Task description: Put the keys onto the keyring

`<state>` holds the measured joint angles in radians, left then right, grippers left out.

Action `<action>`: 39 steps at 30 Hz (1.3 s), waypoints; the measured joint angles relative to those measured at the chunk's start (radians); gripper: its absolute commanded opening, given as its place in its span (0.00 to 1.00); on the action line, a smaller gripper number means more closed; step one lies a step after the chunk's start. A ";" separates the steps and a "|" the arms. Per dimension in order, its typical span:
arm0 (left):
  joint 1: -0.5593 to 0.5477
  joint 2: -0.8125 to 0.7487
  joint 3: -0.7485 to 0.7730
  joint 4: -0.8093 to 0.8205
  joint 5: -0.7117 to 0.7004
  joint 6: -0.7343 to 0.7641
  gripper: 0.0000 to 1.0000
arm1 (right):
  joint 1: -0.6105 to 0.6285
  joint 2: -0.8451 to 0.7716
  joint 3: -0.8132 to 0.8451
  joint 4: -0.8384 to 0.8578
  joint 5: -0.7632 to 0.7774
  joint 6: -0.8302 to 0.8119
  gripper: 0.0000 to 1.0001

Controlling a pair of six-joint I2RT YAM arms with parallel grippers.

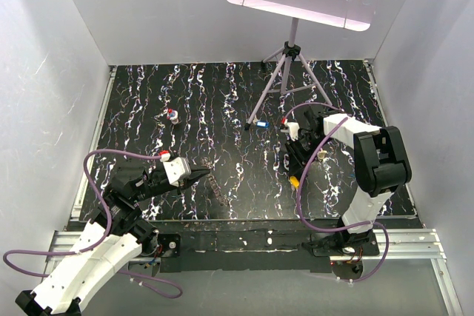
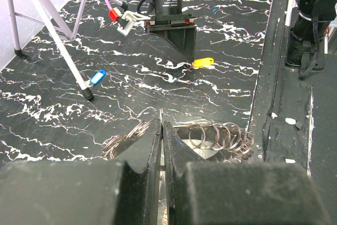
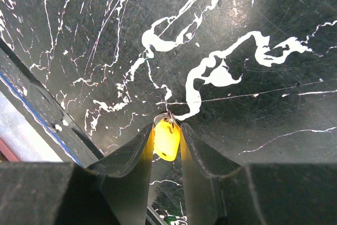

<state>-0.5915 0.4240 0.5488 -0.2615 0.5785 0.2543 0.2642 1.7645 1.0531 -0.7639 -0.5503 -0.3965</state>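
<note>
Yellow key (image 3: pixel 167 139) between partly open right jaws; left jaws clamp keyring (image 2: pixel 221 135).

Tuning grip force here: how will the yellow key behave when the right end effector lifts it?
The yellow key looks small with a plastic head, so probably light and stiff. Its glossy, rounded head may slip or pivot between the fingers.
</note>
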 measured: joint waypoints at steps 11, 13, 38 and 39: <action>0.000 0.001 0.000 0.000 0.000 0.000 0.00 | 0.009 0.006 0.000 0.000 -0.002 0.005 0.33; 0.000 0.002 0.000 0.000 0.000 0.000 0.00 | 0.013 0.006 0.000 0.000 -0.002 0.006 0.32; 0.000 0.005 0.000 0.000 -0.003 0.000 0.00 | 0.034 0.010 0.000 0.000 0.006 0.028 0.25; 0.000 0.005 0.000 0.000 -0.003 0.000 0.00 | 0.035 0.010 0.000 0.000 0.007 0.028 0.24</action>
<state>-0.5915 0.4294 0.5484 -0.2615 0.5751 0.2543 0.2993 1.7741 1.0531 -0.7639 -0.5434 -0.3687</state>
